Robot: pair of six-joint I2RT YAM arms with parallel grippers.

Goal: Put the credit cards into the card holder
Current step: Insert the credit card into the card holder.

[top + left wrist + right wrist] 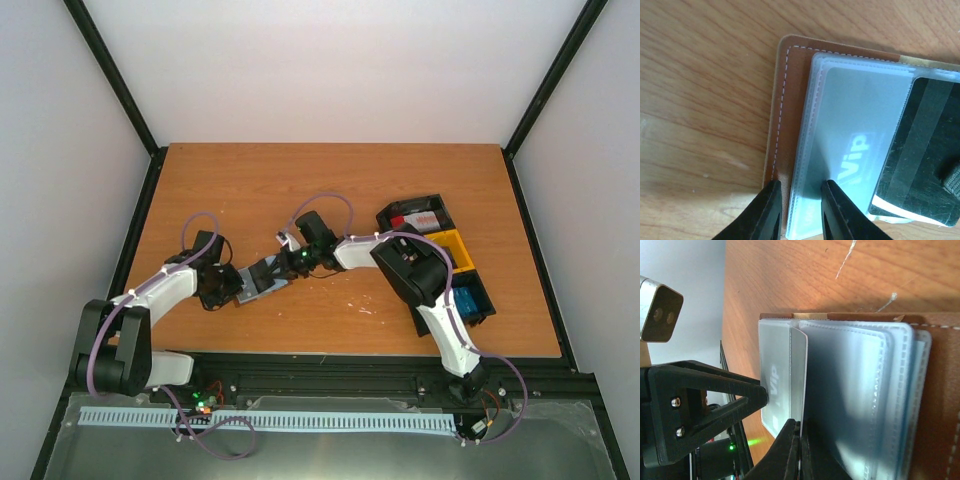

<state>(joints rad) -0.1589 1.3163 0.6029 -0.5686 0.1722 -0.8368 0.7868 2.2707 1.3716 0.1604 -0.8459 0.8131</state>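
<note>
Card holder (pixel 262 277) lies open mid-frame on worktop (pixel 330 190), left fingers (pixel 767 212) slightly apart and pressing its brown cover and VIP sleeve (pixel 855 150), likely pinning it flat, while right fingers (pixel 785 455), closed on a dark-backed credit card (pixel 920 150), hold it edge-on at a sleeve mouth.

Both arms are bolted to the black mounting rail (pixel 330 372), the left arm (pixel 165 285) at the rail's left end and the right arm (pixel 450 335) at its right end. Each has white shell links between bulky black joint housings, and a lilac cable (pixel 200 222) loops loosely along it. The left end effector (pixel 800 192) has slim matte black fingers tapering to blunt tips, with two silver screws (pixel 674 401) in one finger's base. The right end effector (pixel 799 426) is black too.
</note>
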